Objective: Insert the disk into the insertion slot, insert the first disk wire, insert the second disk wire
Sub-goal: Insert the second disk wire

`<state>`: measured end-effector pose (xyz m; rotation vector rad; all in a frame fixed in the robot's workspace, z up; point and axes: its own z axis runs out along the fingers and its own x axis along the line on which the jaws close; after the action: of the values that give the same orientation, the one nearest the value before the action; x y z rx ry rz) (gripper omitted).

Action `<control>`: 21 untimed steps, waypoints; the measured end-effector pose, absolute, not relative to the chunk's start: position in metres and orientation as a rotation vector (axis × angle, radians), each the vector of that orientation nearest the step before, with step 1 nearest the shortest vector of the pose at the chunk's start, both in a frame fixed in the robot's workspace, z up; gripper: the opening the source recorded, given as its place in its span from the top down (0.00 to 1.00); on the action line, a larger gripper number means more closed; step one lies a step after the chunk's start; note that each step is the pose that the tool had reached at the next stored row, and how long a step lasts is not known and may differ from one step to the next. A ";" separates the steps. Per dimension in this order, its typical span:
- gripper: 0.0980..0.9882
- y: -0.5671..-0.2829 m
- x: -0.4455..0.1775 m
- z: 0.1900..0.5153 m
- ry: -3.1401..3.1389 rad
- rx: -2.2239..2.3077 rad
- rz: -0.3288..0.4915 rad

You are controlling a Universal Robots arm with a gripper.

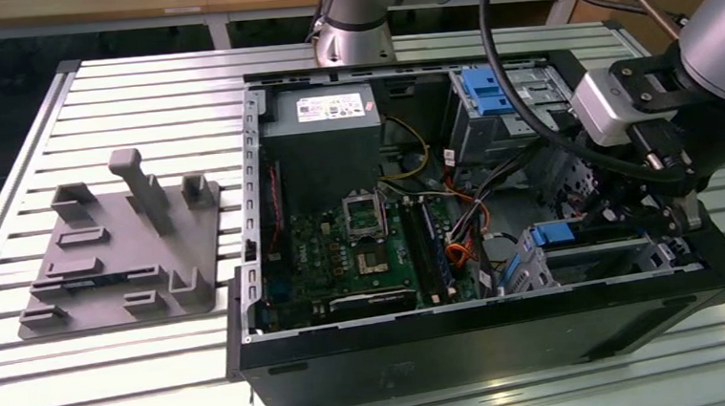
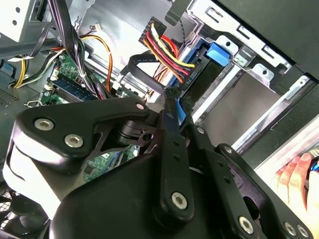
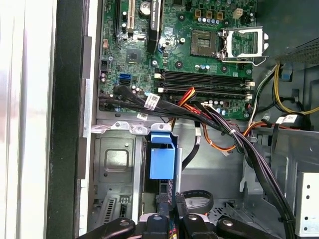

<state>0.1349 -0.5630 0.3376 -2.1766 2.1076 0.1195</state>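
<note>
The disk is mostly hidden: it sits down inside the insertion slot, in the corner of the open computer case nearest the exterior view's right, and little more than its bright blue carrier edge shows. In the exterior view the arm's wrist and hanging black cables cover much of that corner. The gripper is lowered over the disk's end; in the second wrist view its black fingers stand close together around a thin dark connector piece, though whether they truly pinch it cannot be told, since the gripper's own body blocks the contact point. A bundle of red, yellow and black wires runs to a connector just beside the fingertips. A person's hand shows at the case's outer edge, cut off by the frame. The green motherboard lies beyond the perforated sheet-metal cage, and a grey plastic fixture rests on the slatted metal table.
</note>
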 end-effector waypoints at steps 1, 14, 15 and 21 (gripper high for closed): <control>0.89 -0.563 0.135 0.337 2.108 -2.177 0.120; 0.89 -0.564 0.136 0.335 2.109 -2.175 0.119; 0.89 -0.564 0.136 0.335 2.109 -2.175 0.120; 0.89 -0.564 0.137 0.333 2.110 -2.174 0.119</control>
<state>0.1365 -0.5645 0.3329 -2.1745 2.1099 0.1192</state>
